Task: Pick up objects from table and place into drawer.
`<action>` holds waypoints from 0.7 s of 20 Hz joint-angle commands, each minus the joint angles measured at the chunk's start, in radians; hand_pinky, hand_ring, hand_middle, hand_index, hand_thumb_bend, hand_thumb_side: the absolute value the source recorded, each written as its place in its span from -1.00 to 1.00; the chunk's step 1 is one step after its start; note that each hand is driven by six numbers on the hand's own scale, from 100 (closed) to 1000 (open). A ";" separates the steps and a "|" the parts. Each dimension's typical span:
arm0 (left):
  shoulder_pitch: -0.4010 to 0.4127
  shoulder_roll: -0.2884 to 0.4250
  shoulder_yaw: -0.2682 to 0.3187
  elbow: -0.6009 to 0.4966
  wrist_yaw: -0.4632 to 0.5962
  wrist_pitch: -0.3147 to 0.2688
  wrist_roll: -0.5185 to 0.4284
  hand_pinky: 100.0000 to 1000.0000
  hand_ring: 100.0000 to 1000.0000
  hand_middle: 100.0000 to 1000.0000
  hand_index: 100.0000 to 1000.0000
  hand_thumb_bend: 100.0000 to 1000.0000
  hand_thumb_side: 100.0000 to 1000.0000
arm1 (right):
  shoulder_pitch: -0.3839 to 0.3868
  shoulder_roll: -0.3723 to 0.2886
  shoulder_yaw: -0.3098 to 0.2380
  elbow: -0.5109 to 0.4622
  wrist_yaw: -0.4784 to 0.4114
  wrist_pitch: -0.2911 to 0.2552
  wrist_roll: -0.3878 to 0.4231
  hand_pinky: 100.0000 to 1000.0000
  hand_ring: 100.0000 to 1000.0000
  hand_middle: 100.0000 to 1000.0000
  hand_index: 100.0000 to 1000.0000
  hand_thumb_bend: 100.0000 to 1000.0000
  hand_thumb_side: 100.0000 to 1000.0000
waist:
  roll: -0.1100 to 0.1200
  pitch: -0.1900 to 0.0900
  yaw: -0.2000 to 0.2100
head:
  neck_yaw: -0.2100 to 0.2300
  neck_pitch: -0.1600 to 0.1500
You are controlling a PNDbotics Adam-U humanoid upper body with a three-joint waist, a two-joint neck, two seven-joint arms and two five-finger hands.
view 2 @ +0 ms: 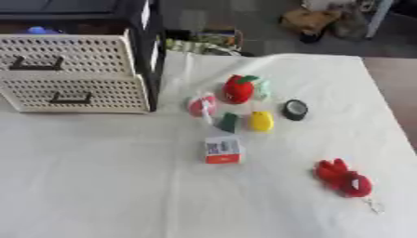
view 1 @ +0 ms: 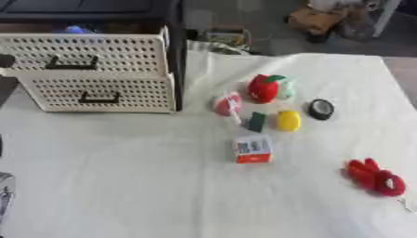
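Hands: neither hand is seen in either view, so whether the fingers are apart or together cannot be told; dark shapes at the left edge of the left eye view cannot be made out.
Drawer unit: the cream perforated drawer unit (view 1: pixel 96 74) is stood at the far left of the surface (view 1: pixel 122 186), with two dark handles on its fronts; the upper drawer (view 1: pixel 81 56) appears pulled forward of the lower one.
Cluster: a red strawberry-shaped toy (view 1: pixel 265 87), a pink round item (view 1: pixel 228 104), a small dark green piece (view 1: pixel 257 122), a yellow oval (view 1: pixel 287 120) and a black round object (view 1: pixel 321 109) are grouped near the surface's middle, to the right of the drawers.
Box: a small white and red box (view 1: pixel 253 149) is laid just nearer than the cluster.
Red plush: a red plush item (view 1: pixel 374 177) is set well apart at the right, its long axis running diagonally from far-left to near-right.
Deciding relation: everything is lain to the right of the drawers, so a leftward carry is judged to be needed; the plush is judged better suited to the right arm, the pink item to the left.
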 commanded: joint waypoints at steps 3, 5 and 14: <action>-0.001 0.009 0.009 -0.019 0.003 -0.001 -0.001 0.10 -0.17 0.15 0.65 -1.00 0.27 | -0.011 -0.008 -0.014 -0.016 -0.004 0.003 -0.004 0.54 0.10 0.17 0.60 -1.00 0.56 | -0.005 -0.025 0.011 | 0.002 -0.010; 0.003 0.009 0.010 -0.019 0.002 0.000 -0.001 0.10 -0.18 0.15 0.65 -1.00 0.27 | -0.008 -0.006 -0.015 -0.016 -0.004 0.004 -0.005 0.54 0.09 0.16 0.60 -1.00 0.56 | -0.006 -0.024 0.016 | 0.006 -0.010; 0.001 0.008 0.013 -0.019 0.003 -0.003 -0.001 0.11 -0.17 0.15 0.65 -1.00 0.27 | -0.018 -0.005 -0.015 -0.016 -0.006 0.005 -0.005 0.54 0.10 0.16 0.60 -1.00 0.54 | -0.002 -0.017 0.013 | 0.010 -0.010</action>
